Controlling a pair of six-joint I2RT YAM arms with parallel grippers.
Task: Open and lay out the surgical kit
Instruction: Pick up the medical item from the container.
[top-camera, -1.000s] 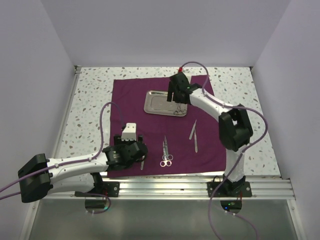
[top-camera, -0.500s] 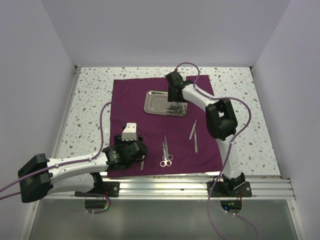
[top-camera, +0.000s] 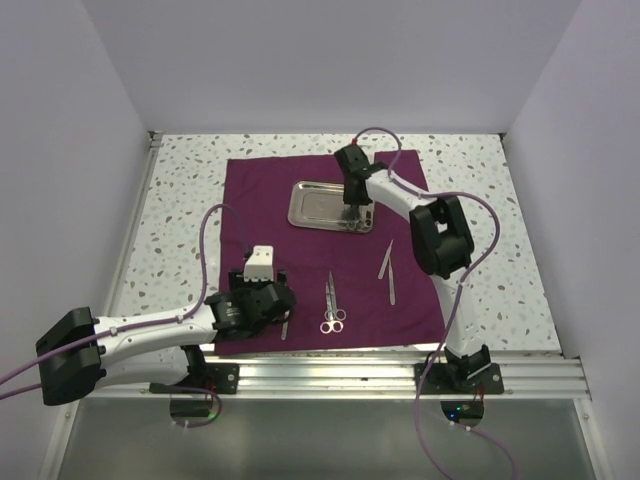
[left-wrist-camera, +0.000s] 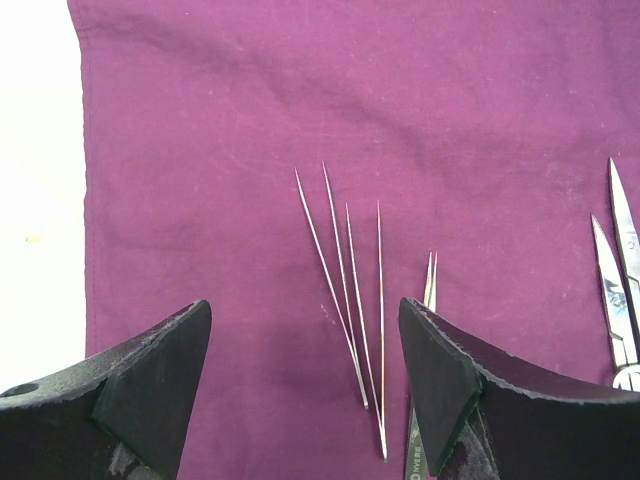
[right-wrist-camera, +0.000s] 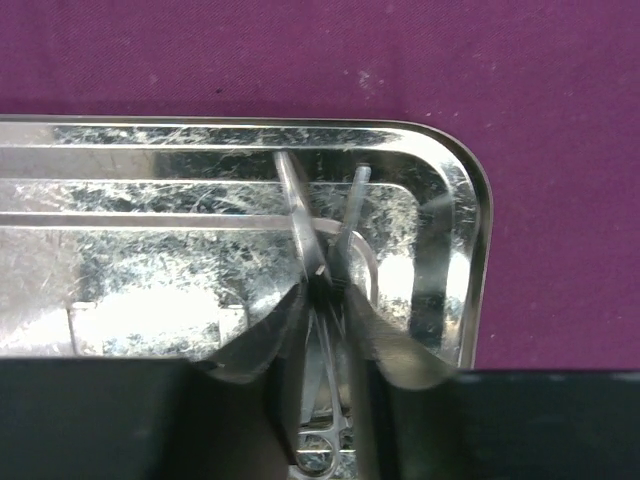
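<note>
Scissors (right-wrist-camera: 318, 225) are sitting pinched between the closed fingers of the right gripper (right-wrist-camera: 320, 300), blades slightly parted, inside the shiny tray (top-camera: 312, 205) at its right end, close to the rounded corner rim. Around them the purple cloth wrap (top-camera: 270, 190) is lying flat on the speckled table (top-camera: 180, 200), with bare tabletop bordering every side but the front. Nearer the bases, the left gripper (left-wrist-camera: 303, 308) is hovering with jaws spread wide over thin steel needles (left-wrist-camera: 352, 330), tweezers (left-wrist-camera: 428, 290) just beside, the cloth's left edge close by.

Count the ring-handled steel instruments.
3 ring-handled steel instruments, seemingly: two together on the dark purple cloth, one in the shiny steel tray, in the right gripper; others may hide.
</note>
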